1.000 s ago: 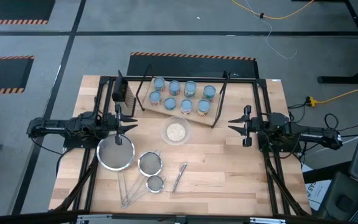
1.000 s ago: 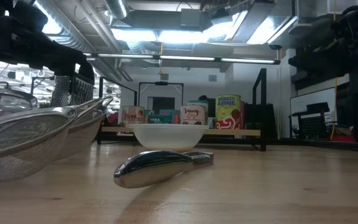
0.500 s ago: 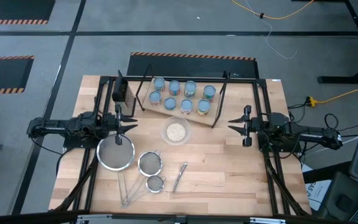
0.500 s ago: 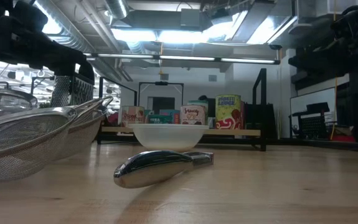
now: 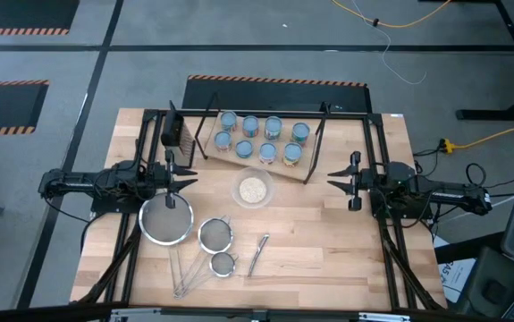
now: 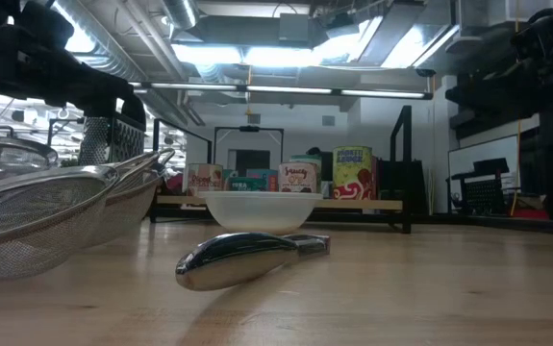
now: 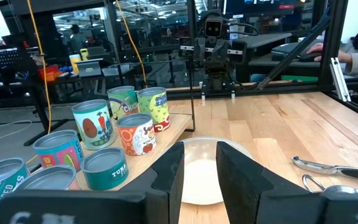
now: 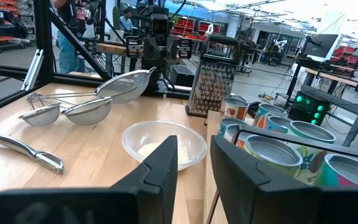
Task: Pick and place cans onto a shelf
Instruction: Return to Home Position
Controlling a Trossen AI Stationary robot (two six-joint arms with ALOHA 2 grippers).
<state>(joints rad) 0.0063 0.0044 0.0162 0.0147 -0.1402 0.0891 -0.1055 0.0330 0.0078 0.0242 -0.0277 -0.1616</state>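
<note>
Several cans [image 5: 261,139] with pale blue tops stand upright in two rows on the light-wood shelf [image 5: 210,150] at the far middle of the table. In the low view the cans [image 6: 297,177] show behind the bowl. My left gripper [image 5: 189,176] waits at the table's left, level and open, pointing toward the middle. Its wrist view shows the cans [image 7: 104,149] off to one side of its open fingers [image 7: 198,177]. My right gripper [image 5: 332,176] waits at the table's right, level and open. The cans [image 8: 278,149] show beside its fingers [image 8: 194,174]. Neither gripper touches anything.
A clear bowl of beige grains [image 5: 253,190] sits at the table's middle, in front of the shelf. Three steel mesh strainers [image 5: 167,221] [image 5: 214,234] [image 5: 224,263] and a metal peeler [image 5: 258,253] lie nearer the front. A box grater [image 5: 173,132] stands left of the shelf.
</note>
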